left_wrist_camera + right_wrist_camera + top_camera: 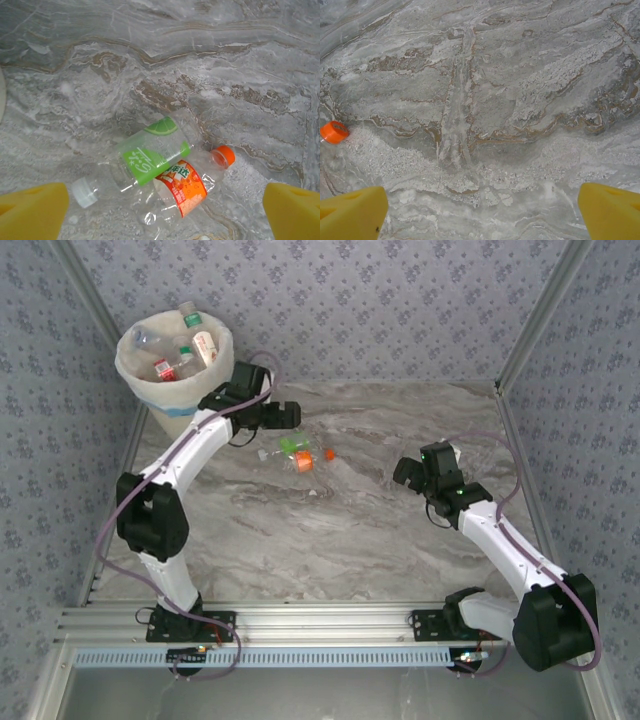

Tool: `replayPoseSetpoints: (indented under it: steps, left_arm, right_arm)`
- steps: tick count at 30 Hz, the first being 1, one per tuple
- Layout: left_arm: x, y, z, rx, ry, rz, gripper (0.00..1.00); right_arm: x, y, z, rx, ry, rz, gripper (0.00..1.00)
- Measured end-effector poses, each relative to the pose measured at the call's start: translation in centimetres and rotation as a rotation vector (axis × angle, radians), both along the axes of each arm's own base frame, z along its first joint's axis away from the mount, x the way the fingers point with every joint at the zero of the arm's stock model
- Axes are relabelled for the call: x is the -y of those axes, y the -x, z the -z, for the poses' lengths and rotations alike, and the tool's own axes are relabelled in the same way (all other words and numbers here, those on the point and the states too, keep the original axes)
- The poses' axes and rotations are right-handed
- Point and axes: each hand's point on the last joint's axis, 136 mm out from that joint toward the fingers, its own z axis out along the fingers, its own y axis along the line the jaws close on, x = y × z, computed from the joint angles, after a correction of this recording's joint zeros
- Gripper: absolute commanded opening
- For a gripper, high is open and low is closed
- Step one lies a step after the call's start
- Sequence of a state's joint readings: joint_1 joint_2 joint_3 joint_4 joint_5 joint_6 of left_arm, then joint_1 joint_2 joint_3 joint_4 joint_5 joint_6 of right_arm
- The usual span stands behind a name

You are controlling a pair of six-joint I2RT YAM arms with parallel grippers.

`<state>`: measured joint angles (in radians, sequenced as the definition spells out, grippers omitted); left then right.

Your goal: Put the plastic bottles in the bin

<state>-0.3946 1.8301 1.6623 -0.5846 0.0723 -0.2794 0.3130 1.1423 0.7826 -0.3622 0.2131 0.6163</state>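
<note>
Nearest, at right of centre in the overhead view: right claw (412, 472), spread wide, pinching nothing, above bare marbled worktop (330, 540). From its own wrist camera, yellow fingertips (350, 212) in both lower corners, grey-veined stone between them, and an orange cap (334, 132) at the left edge.

Farther in, just above the centre of the overhead view: two loose plastic bottles lying touching on the worktop. Seen from the left wrist camera, low and centre in the frame:
- green-labelled bottle (152, 155), clear, on its side, white cap (84, 192) toward lower left;
- orange-labelled bottle (182, 187), clear and crumpled, partly under the green one, its orange cap toward the right.

Just beyond them, up and left of centre in the overhead view: left claw (283, 418), also spread wide, hovering over the pair, touching neither, with yellow fingertips in the lower corners of its own view.

Farthest, upper left of the overhead view: bin (165, 390), cream with a light blue band, standing upright. Inside it, several bottles (185, 350) with red, green and white caps and labels.
</note>
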Motion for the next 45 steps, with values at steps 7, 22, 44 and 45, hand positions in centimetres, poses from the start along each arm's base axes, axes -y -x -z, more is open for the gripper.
replayPoseSetpoints:
  steps: [7, 22, 44, 45]
  left_arm:
    - [1.3, -3.7, 7.7, -0.068, -0.204, 0.185, 0.96]
    - [2.7, -5.4, 14.6, -0.162, -0.326, 0.41, 0.82]
    - [1.2, -3.8, 12.7, -0.166, -0.309, 0.296, 0.3]
    - [1.1, -3.6, 11.4, -0.142, -0.299, 0.288, 0.24]
  right_arm:
    - [0.0, 0.0, 0.0, -0.001, -0.002, -0.003, 1.0]
    - [0.1, 0.3, -0.8, 0.022, -0.007, 0.0, 1.0]
    - [0.1, 0.4, -0.7, 0.016, 0.0, -0.005, 1.0]
    - [0.1, 0.4, -0.7, 0.016, 0.0, -0.005, 1.0]
